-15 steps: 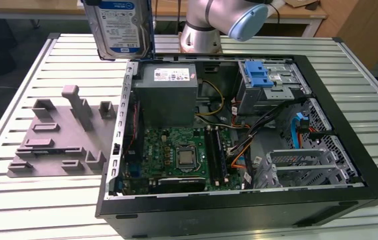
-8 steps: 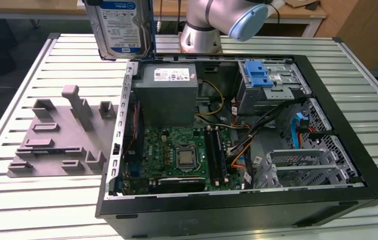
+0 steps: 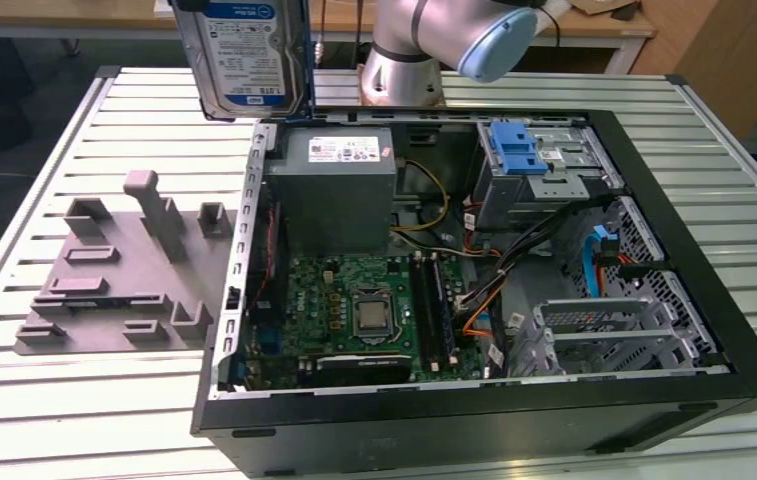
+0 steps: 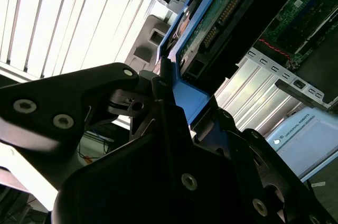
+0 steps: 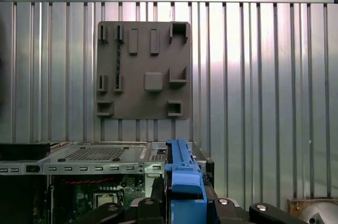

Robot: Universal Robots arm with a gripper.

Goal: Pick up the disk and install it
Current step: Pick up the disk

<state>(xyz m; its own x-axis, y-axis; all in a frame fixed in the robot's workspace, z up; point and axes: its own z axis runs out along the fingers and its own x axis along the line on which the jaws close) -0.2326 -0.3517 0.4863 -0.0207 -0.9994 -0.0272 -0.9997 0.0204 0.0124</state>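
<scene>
Aloft at the exterior view's upper left, the disk (image 3: 246, 55) sits clenched in the gripper (image 4: 185, 97). Stiff, likely fragile; its blue bracket (image 5: 185, 179) edges suit gripping.

Cables (image 3: 481, 298) seem to crowd the drive cage (image 3: 545, 170); open room above the case (image 3: 485, 410)

A white-and-blue label (image 3: 245, 30) is showing on the disk (image 3: 241, 60), at eleven o'clock in the exterior view, and a white sticker (image 3: 338, 151) is lying on the power-supply box (image 3: 338, 205) at ten o'clock of the case interior — no wording is reading clearly.

Bright, even light — glare bleaches the table (image 4: 53, 12) slats.
</scene>
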